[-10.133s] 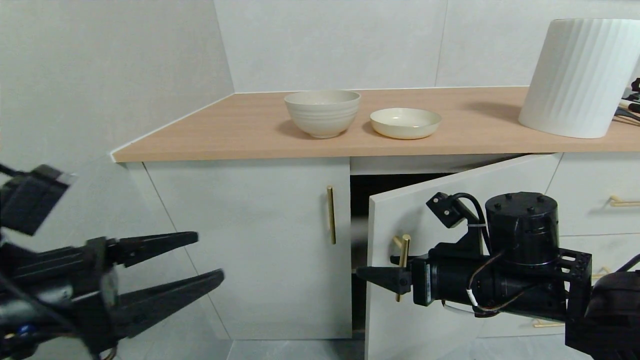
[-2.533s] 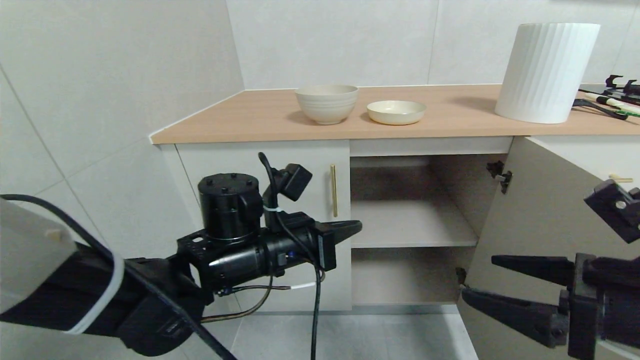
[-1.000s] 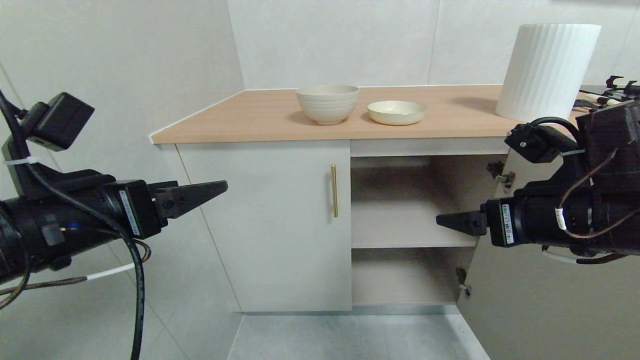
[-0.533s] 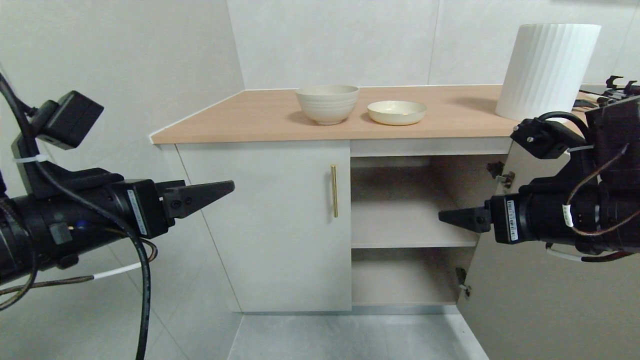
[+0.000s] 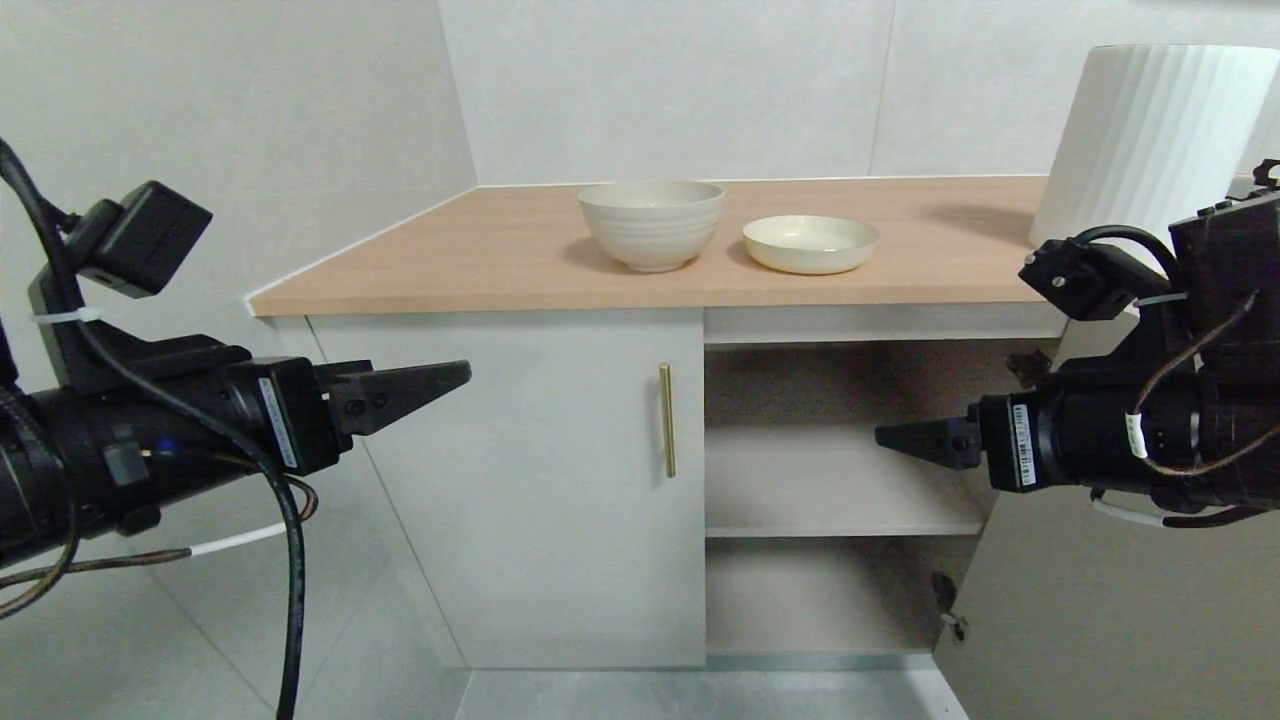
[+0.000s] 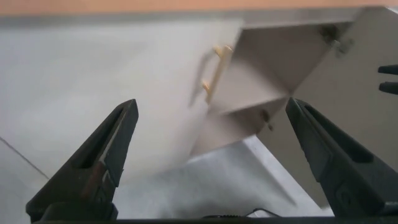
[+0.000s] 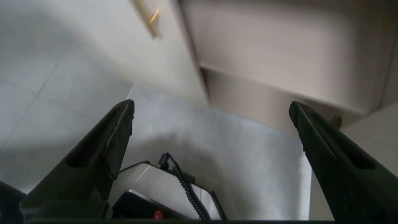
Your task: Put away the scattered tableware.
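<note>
A ribbed cream bowl (image 5: 651, 222) and a shallow cream plate (image 5: 810, 243) stand side by side on the wooden counter (image 5: 480, 260). Beneath the plate the cabinet's right half is open, showing a bare shelf (image 5: 840, 490) and a lower compartment. My left gripper (image 5: 455, 375) hangs in front of the shut left door (image 5: 520, 480), below counter height. My right gripper (image 5: 885, 437) points at the open cabinet at shelf height. Both wrist views show their grippers open and holding nothing: the left gripper (image 6: 211, 106) and the right gripper (image 7: 211, 107).
A tall white ribbed cylinder (image 5: 1160, 150) stands on the counter at the right. The opened right door (image 5: 1100, 610) is swung out behind my right arm. A brass handle (image 5: 666, 420) runs down the left door. Tiled walls close the left side and back.
The head camera has shifted, so the cabinet looks nearer and lower. Ten seconds ago the right door was only ajar; it now stands fully open. Both arms moved in the last second.
</note>
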You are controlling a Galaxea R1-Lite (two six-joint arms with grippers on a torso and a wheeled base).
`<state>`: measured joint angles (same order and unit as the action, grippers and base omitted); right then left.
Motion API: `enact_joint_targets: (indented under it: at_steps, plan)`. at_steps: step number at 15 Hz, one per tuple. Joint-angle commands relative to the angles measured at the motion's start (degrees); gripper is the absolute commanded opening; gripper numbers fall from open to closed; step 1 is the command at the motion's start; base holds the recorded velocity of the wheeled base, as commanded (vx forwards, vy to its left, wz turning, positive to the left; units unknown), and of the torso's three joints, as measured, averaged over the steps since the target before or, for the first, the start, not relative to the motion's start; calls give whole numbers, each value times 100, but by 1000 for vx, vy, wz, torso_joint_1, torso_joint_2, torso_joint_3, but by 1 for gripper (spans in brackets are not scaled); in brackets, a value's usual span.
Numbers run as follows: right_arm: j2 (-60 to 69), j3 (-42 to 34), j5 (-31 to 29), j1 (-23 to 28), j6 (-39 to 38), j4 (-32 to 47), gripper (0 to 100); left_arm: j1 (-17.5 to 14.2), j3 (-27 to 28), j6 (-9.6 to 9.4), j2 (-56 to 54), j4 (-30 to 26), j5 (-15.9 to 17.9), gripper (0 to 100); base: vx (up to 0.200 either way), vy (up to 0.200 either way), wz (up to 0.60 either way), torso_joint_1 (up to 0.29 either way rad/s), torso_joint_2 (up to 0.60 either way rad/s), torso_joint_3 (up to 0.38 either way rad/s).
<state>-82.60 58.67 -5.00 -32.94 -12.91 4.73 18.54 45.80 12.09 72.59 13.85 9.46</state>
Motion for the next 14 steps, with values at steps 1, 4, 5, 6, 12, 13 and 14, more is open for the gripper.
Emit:
enact_joint_targets:
  at_steps: [1, 4, 5, 6, 12, 13, 14]
  plan:
    - [16, -14, 8, -2, -1, -7, 100, 0, -1, 4, 27, 4, 3, 100, 200, 0, 0, 2, 2, 7]
    - [16, -84, 8, -2, 17, -25, 100, 0, -10, 4, 18, -5, -6, 100, 200, 0, 0, -1, 4, 1]
    - [7, -128, 8, -2, 25, -34, 100, 0, -10, 4, 0, 4, -6, 100, 0, 0, 0, 0, 0, 0]
    - [16, -137, 8, -2, 34, -34, 100, 0, -18, 12, -26, 4, 3, 100, 0, 0, 0, 0, 0, 0]
    - [16, -154, 8, -2, 52, -34, 100, 0, -18, 12, -9, 4, 3, 100, 0, 0, 0, 0, 0, 0]
    - [16, -154, 8, -2, 52, -34, 100, 0, -18, 12, 0, 4, 3, 100, 0, 0, 0, 0, 0, 0]
    - [7, -154, 8, -2, 52, -34, 100, 0, -18, 4, 9, 4, 3, 100, 0, 0, 0, 0, 0, 0]
